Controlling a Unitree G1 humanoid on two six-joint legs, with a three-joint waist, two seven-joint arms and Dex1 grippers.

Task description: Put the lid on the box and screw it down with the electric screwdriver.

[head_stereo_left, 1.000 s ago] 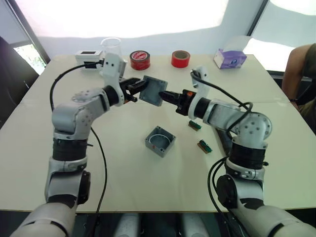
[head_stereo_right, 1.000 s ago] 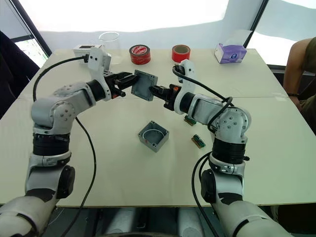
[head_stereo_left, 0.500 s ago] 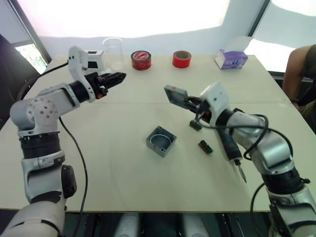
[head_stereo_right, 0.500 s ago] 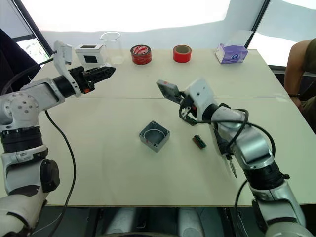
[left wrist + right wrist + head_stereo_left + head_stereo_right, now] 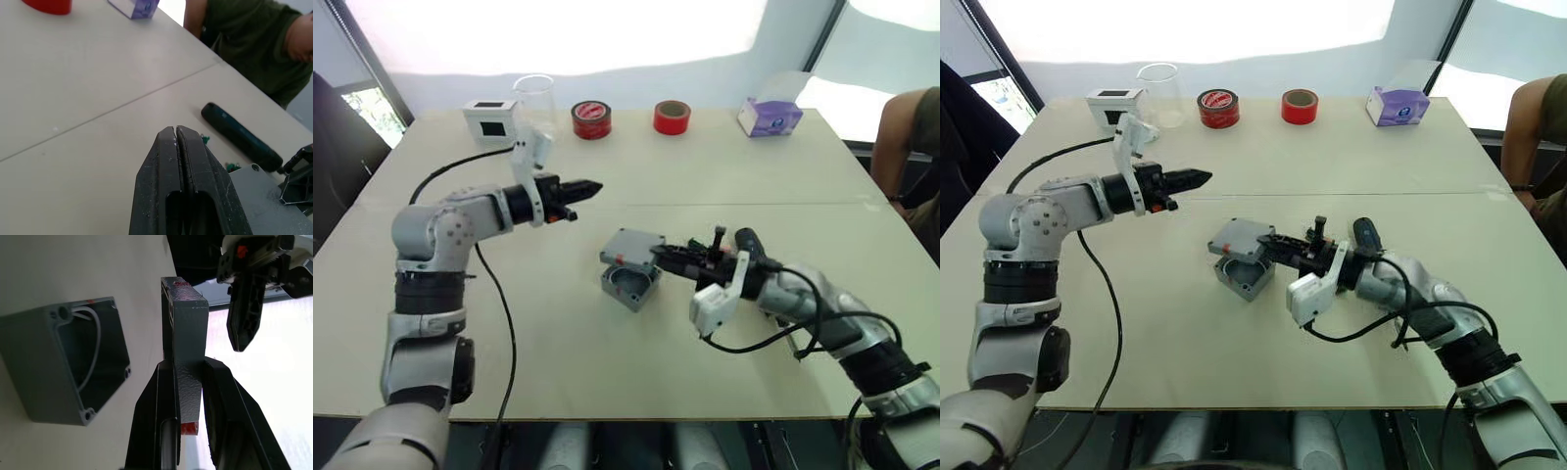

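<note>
Your right gripper (image 5: 188,377) clamps the lid (image 5: 633,247) just above the box (image 5: 628,284) — left gripper (image 5: 177,142) closed, empty; screwdriver (image 5: 242,136) lies nearby.

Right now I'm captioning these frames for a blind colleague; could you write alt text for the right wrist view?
The right gripper holds the grey lid edge-on, beside the open grey box on the beige table. A white wire loops inside the box. The left gripper, shut, hangs beyond the lid.
</note>
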